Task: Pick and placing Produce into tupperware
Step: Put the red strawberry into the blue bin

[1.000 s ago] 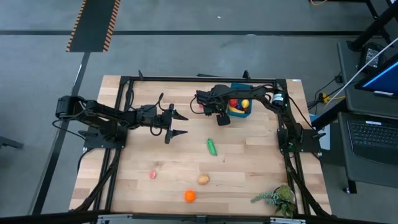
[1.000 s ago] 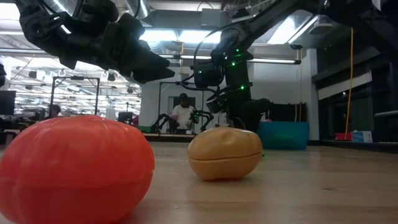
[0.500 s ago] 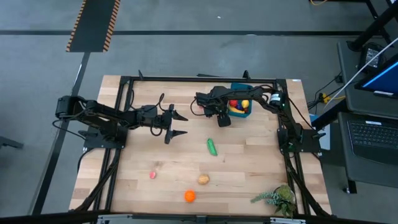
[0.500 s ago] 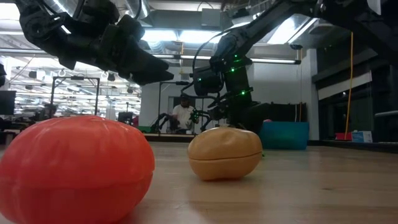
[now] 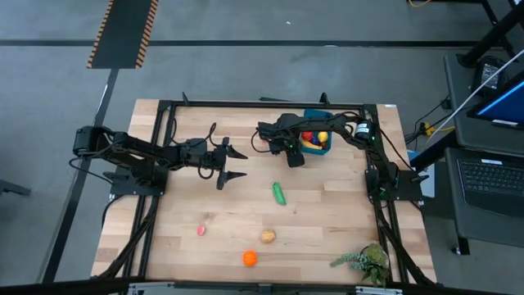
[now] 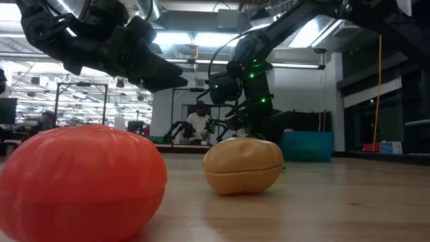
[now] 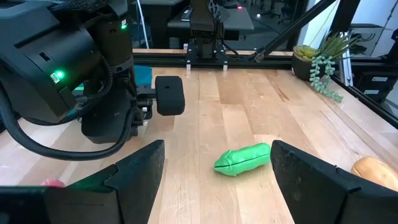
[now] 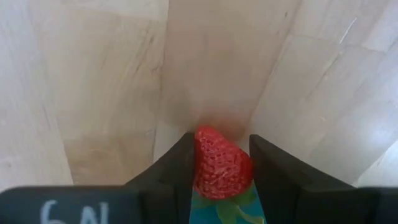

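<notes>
Right gripper (image 8: 221,168) fingers pinch the strawberry (image 8: 221,163); I'll carry it over the tupperware (image 5: 318,144) before releasing. Left gripper (image 7: 214,165) fingers spread, waiting.

Green cucumber (image 7: 243,159) on wooden table (image 7: 249,106)

Orange fruit (image 6: 80,181) cut off at frame edge

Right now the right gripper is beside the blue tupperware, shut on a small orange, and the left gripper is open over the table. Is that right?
One detail is wrong: the right gripper is shut on a red strawberry, not an orange, as the right wrist view shows. It is beside the blue tupperware, and the left gripper is open over the table.
</notes>
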